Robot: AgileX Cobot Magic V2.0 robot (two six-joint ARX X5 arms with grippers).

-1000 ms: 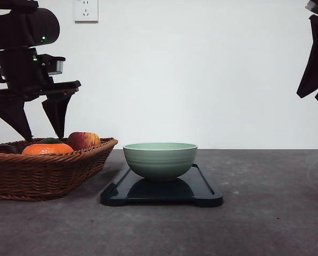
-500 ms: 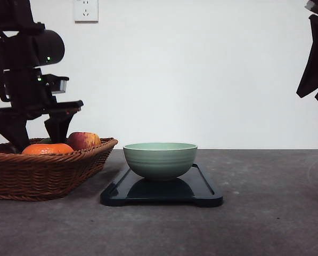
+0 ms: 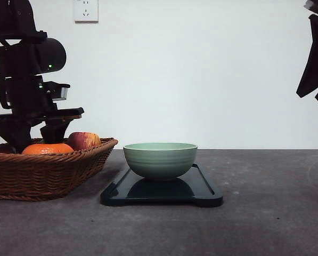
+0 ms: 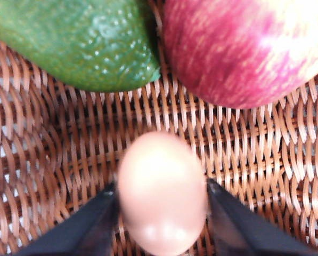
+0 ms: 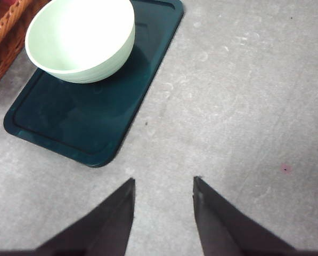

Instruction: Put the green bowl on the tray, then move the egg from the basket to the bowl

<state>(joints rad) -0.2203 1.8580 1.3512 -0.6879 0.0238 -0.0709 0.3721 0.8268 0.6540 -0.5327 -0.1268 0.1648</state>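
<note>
1. Brown woven wicker basket (image 3: 41, 170) sat on the grey bench (image 3: 265, 213), and the left gripper (image 4: 161, 210) reached down into it.
2. Its fingers (image 4: 92, 226) sat on both sides of the small reddish-brown egg (image 4: 161, 192); I cannot tell if they squeezed it.
3. A red apple (image 4: 244, 48) and a bumpy green fruit (image 4: 73, 40) lay near the egg.
4. The pale green round bowl (image 3: 160, 159) stood on the dark flat tray (image 3: 201, 189).
5. The right gripper (image 5: 163, 194) was spread apart, high over bare bench.

The front camera sits low, near table height, and looks straight ahead at the white wall (image 3: 201, 80), with the basket (image 3: 47, 170) on the left and the tray (image 3: 201, 193) in the middle. The left wrist camera looks down from very close into the basket (image 4: 52, 160). The right wrist camera looks down from higher up, and shares the tray (image 5: 68, 122) and green bowl (image 5: 81, 40) with the front view (image 3: 160, 160).
</note>
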